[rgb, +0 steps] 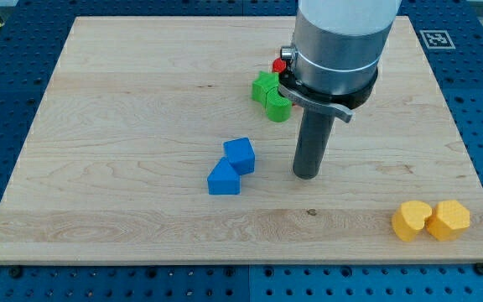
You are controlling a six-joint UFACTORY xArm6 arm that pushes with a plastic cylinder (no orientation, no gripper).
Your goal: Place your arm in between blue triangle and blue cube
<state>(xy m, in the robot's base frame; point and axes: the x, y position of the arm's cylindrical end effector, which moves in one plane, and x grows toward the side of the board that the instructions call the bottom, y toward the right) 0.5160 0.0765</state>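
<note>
The blue cube [240, 155] sits near the middle of the wooden board [124, 126]. The blue triangle [223, 179] lies just below and to the left of it, touching or nearly touching it. My tip [306, 174] rests on the board to the right of both blue blocks, about a block's width and a half from the cube. The tip touches no block.
A green star-shaped block [266, 87] and a green block [278, 107] lie by the arm's body at the top middle, with a red block [280, 64] partly hidden behind it. Two yellow blocks [412, 220] [449, 220] sit at the bottom right.
</note>
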